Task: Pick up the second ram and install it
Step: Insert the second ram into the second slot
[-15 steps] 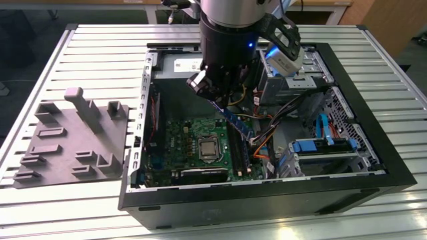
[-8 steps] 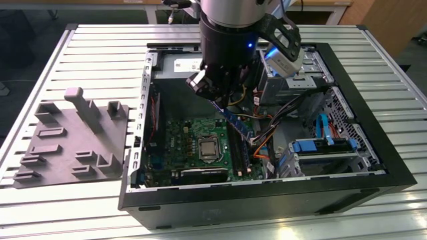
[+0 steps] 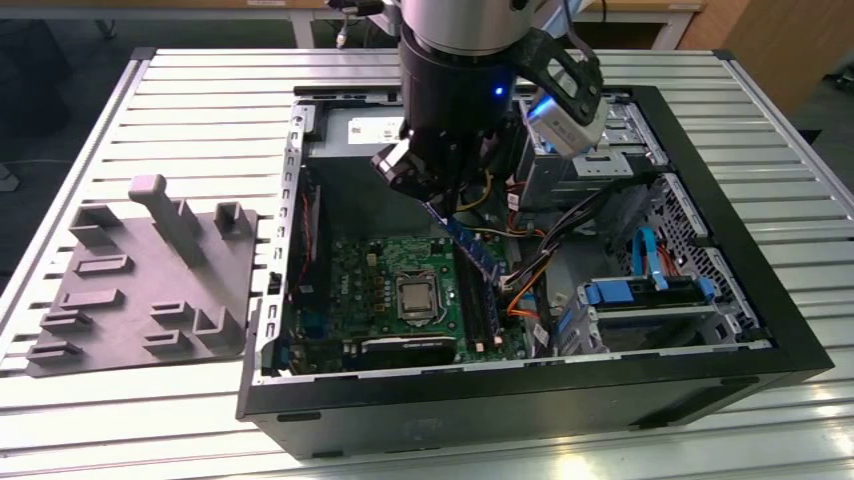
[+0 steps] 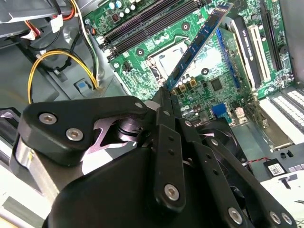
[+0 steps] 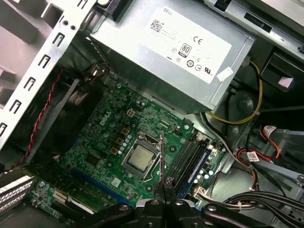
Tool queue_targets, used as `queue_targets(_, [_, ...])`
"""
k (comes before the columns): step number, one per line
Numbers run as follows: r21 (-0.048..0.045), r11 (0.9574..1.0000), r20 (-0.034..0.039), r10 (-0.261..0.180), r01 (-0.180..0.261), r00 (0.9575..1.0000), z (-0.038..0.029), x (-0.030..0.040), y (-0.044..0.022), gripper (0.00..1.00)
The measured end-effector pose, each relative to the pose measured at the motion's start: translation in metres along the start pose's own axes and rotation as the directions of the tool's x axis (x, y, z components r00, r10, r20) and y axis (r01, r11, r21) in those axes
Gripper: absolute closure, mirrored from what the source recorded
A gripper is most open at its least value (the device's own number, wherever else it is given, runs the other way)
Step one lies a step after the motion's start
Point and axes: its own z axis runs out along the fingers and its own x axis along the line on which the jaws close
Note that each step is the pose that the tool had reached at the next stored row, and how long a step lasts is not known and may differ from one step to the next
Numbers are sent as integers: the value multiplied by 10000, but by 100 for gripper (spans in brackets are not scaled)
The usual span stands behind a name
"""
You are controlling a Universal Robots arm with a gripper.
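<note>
The fingers [image 4: 167, 128] are closed narrow on one end of the ram [image 4: 198, 43]. The gripper [image 4: 166, 92] pinches the thin board by its flat faces, and the rest of the stick juts free beyond the tips. In the first wrist view the ram [image 5: 162, 159] shows edge-on as a thin line over the board. It lies between the processor [image 5: 141, 158] and the bank of slots [image 5: 189, 159], near both and apparently touching neither.

In the exterior view the gripper [image 3: 422, 198] hangs inside the open case [image 3: 534, 395], with the ram [image 3: 467, 245] slanting down toward the motherboard [image 3: 367, 270]. The grey tray [image 3: 147, 285] lies well apart on the table [image 3: 134, 110], at the exterior view's left.

The pick-up is judged done and the work stands at the install step, with the stick held over the board but not seated. Whether another stick fills one of the slots cannot be told.

Seating calls for the ram's long contact edge to lie level and parallel over an open slot. At present it sits tilted and beside the bank. After that it needs a straight, even press. A skewed entry could jam the stick or strain the slot.
</note>
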Motion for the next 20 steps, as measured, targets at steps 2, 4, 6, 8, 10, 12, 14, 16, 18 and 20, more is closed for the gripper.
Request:
queue_targets(2, [4, 10000, 2, 88, -88, 10000, 0, 0, 0, 88])
queue_targets(4, [9, 9998, 5, 198, -198, 9998, 0, 0, 0, 88])
queue_targets(6, [13, 9996, 8, 292, -292, 9996, 0, 0, 0, 88])
queue_targets(8, [15, 9992, 11, 389, -389, 9992, 0, 0, 0, 88])
queue_targets(10, [18, 9989, 15, 474, -474, 9989, 1, 0, 0, 88])
queue_targets(12, [24, 9985, 15, 546, -546, 9985, 0, 0, 0, 88])
queue_targets(14, [29, 9982, 16, 607, -607, 9982, 0, 0, 0, 88])
queue_targets(16, [31, 9978, 18, 668, -668, 9978, 1, 0, 0, 88])
queue_targets(18, [33, 9973, 21, 739, -739, 9973, 1, 0, 0, 88])
queue_targets(20, [35, 9967, 23, 809, -809, 9967, 1, 0, 0, 88])
